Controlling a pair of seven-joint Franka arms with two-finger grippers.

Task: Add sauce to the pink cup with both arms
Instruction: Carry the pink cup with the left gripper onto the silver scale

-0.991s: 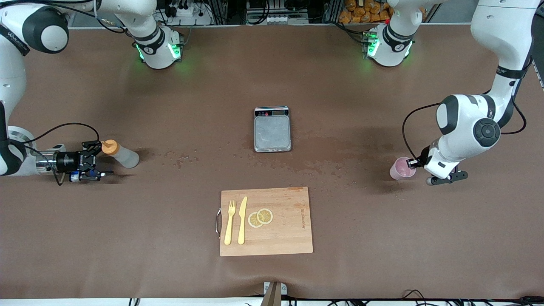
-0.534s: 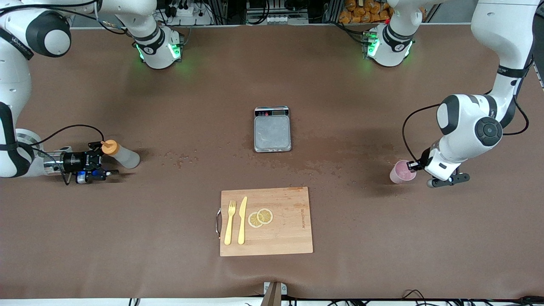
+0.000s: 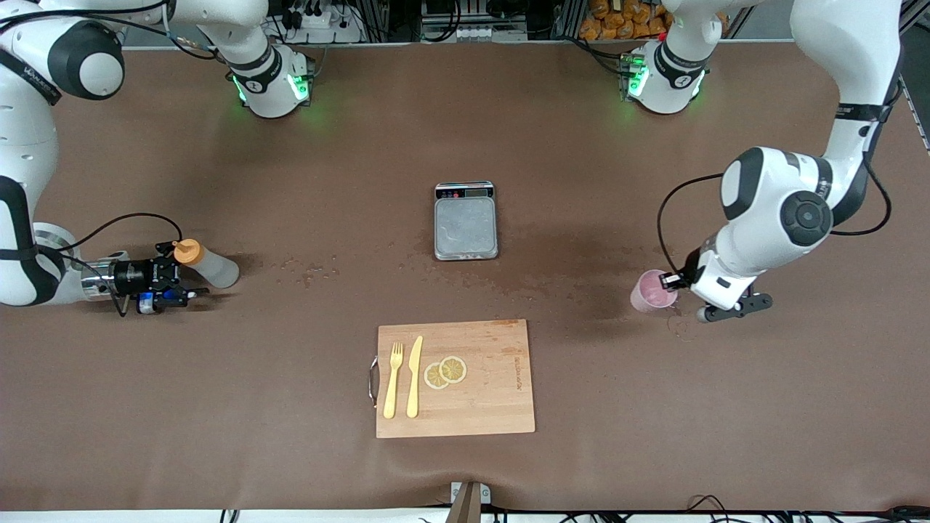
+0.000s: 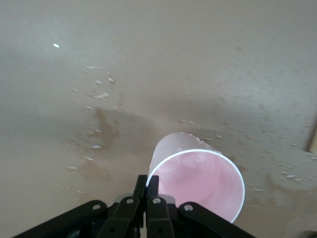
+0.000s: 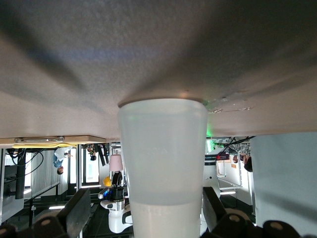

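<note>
The pink cup [image 3: 652, 292] [image 4: 198, 184] hangs upright toward the left arm's end of the table. My left gripper [image 3: 677, 282] [image 4: 147, 184] is shut on its rim, one finger inside and one outside. The sauce is in a whitish squeeze bottle [image 3: 212, 266] [image 5: 163, 158] with an orange cap [image 3: 187, 251]. It stands upright toward the right arm's end of the table. My right gripper [image 3: 182, 280] [image 5: 146, 201] lies level with the table and is open. Its fingers [image 5: 79, 208] stand on either side of the bottle's body without pressing it.
A scale with a steel tray [image 3: 466, 226] sits mid-table. A wooden cutting board [image 3: 494, 407] nearer the front camera holds a fork [image 3: 393, 381], a knife [image 3: 414, 376] and lemon slices [image 3: 445, 371]. Wet marks and a ring [image 4: 99, 84] spot the brown mat.
My left arm has carried the pink cup toward the middle of the table. My right gripper has slid forward around the bottle, still open.
</note>
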